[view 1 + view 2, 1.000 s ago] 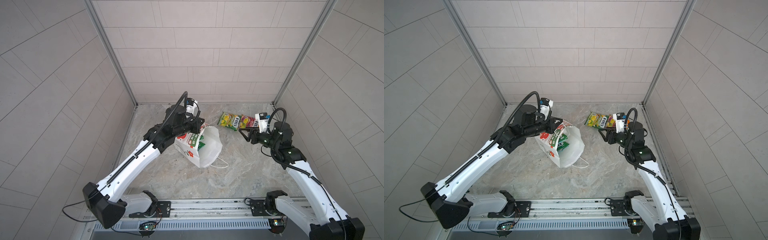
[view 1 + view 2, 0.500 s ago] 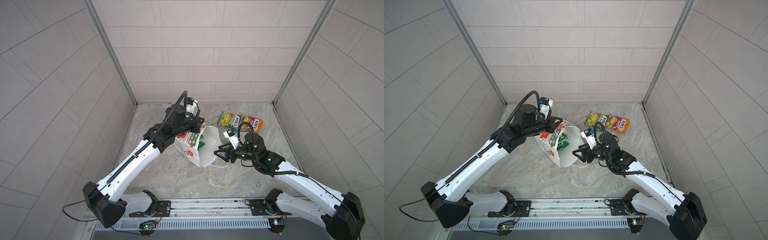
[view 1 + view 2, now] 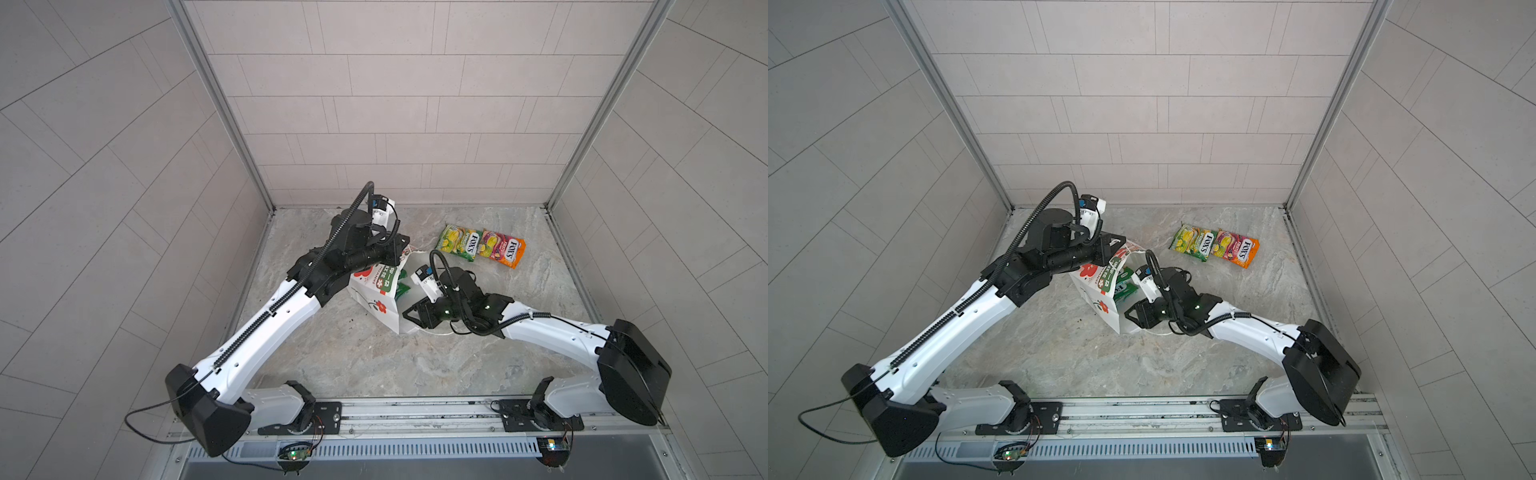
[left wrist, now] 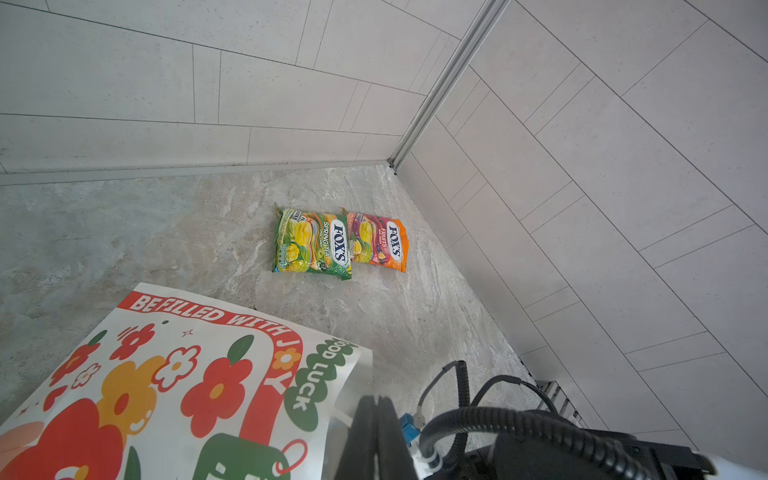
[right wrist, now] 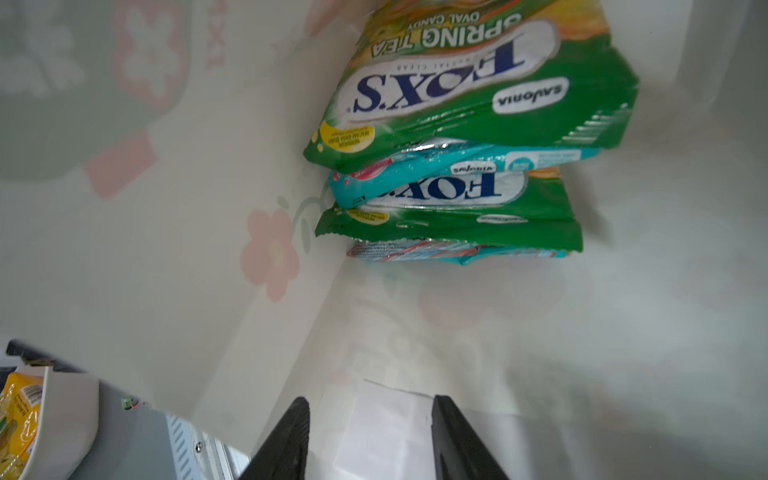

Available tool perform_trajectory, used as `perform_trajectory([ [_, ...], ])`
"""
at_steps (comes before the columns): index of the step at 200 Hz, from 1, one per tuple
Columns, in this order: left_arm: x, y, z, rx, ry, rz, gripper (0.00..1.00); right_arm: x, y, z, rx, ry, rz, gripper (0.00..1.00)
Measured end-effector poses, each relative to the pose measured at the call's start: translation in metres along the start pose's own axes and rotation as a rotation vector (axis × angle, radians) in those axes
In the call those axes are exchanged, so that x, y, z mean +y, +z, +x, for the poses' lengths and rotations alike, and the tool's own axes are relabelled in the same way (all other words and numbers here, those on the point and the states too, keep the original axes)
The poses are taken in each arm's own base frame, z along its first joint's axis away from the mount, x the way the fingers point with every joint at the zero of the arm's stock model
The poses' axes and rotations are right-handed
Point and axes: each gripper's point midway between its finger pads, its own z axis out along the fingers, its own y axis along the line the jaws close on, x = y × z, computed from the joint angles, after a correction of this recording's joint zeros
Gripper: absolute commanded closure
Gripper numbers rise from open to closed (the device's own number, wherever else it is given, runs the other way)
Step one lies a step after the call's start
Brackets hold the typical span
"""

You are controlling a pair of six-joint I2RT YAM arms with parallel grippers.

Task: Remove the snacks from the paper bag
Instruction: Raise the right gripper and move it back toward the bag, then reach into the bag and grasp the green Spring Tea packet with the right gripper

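In a top view, the paper bag [image 3: 376, 301] is lying tipped over on the marbled surface [image 3: 353, 361], with its mouth facing the right arm. The left gripper [image 3: 397, 251] is sitting at the bag's far rim, pressed together on the paper. The right gripper [image 3: 409, 313] is hovering at the mouth with its jaws spread. A green-yellow packet [image 3: 459, 243] and an orange-pink packet [image 3: 503, 249] are lying flat and touching near the back wall, well apart from the bag.

In a top view, green wrappers are showing inside the paper bag [image 3: 1098, 291], just beside the right gripper [image 3: 1131, 313].

In the left wrist view, the left gripper [image 4: 374, 432] is pinching the flowered bag's edge. The green-yellow packet [image 4: 311, 245] and the orange-pink packet [image 4: 380, 243] are lying beyond it, near the corner.

In the right wrist view, the right gripper [image 5: 370, 436] is pointing into the bag with its fingers parted and nothing between them. A stack of packets [image 5: 453, 166], two green and two teal, is resting against the inner wall ahead.
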Motion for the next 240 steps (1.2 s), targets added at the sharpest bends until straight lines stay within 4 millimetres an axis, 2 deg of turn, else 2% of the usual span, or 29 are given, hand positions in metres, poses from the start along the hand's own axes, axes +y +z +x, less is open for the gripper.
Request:
perform_trajectory([
  [66,-0.001,0.000,0.001,0.003,0.001,0.005,1.00,-0.011,0.024,-0.035,-0.085,0.186,0.057,0.51],
  [138,-0.003,0.000,0.002,0.007,0.005,0.011,1.00,-0.018,0.023,-0.071,-0.265,0.403,0.069,0.51],
  [193,-0.003,0.000,0.010,0.043,0.008,0.015,1.00,-0.035,0.029,-0.079,-0.331,0.538,0.137,0.51],
  [240,-0.006,0.000,0.015,0.061,0.021,0.023,1.00,-0.046,0.035,-0.084,-0.360,0.587,0.179,0.52],
])
